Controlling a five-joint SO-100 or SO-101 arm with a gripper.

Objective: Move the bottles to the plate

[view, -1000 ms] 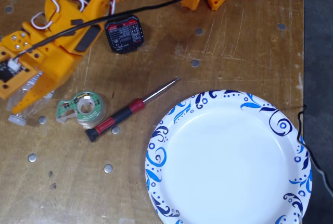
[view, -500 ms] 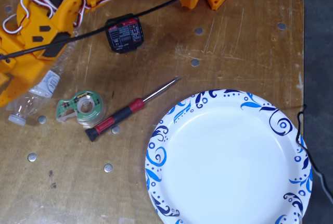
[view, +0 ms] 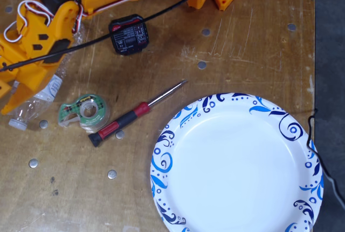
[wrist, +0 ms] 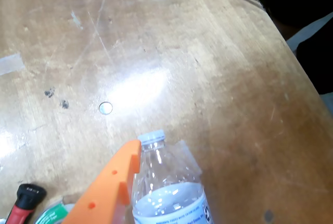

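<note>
Arm pulled farther left, end effector (view: 16, 98) over bottle (view: 33, 102) — grip unclear

Scratched wooden table (view: 242, 43) with glare, grey floor (view: 330, 38) beside it.

The table (view: 242, 43) is seen straight down from above in the fixed view; the wrist view is angled low and close, with the ribbed bottle (wrist: 166, 193) (view: 32, 102) shared.

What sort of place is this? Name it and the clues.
Probably a hobby workbench or makerspace: a scuffed wooden table studded with flat metal discs, a red-handled screwdriver, a roll of tape, and a small black outlet tester lying near the orange arm.
</note>
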